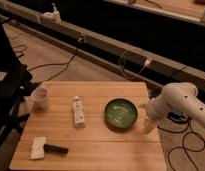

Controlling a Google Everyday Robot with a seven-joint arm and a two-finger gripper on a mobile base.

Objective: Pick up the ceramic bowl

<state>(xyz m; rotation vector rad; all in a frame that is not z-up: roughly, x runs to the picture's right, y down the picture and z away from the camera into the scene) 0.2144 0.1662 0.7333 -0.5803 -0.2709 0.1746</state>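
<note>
The ceramic bowl (121, 114) is a shallow glossy green bowl standing on the right half of the wooden table (91, 150). My gripper (148, 125) hangs from the white arm (178, 100) at the table's right edge, just right of the bowl and apart from it. It holds nothing that I can see.
A white tube (78, 111) lies left of the bowl. A pale mug (40, 98) stands at the table's left edge. A white-and-black tool (45, 148) lies at the front left. Cables (131, 62) run over the floor behind, and a dark chair frame (8, 100) stands at the left.
</note>
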